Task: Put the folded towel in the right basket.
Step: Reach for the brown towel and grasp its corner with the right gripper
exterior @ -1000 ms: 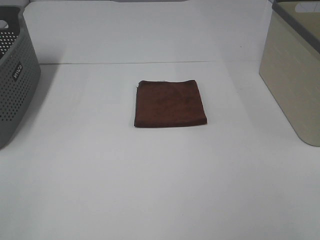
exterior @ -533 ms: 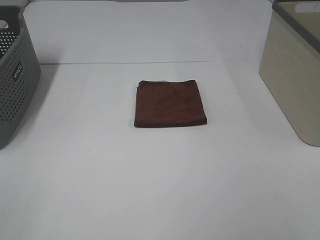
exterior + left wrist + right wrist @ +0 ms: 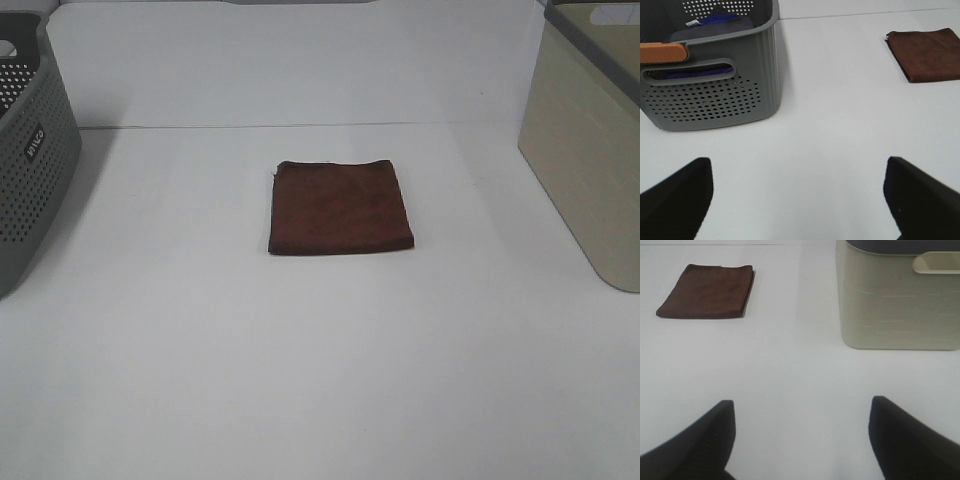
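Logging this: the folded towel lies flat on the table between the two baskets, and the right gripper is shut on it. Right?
No: the right gripper is open and apart from the towel, as the right wrist view shows. The towel does lie flat on the table between the grey basket and the beige basket.

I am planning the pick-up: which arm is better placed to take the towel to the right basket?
Probably the right. The right gripper, open, faces both the towel and the beige basket; the left gripper is beside the grey basket instead.
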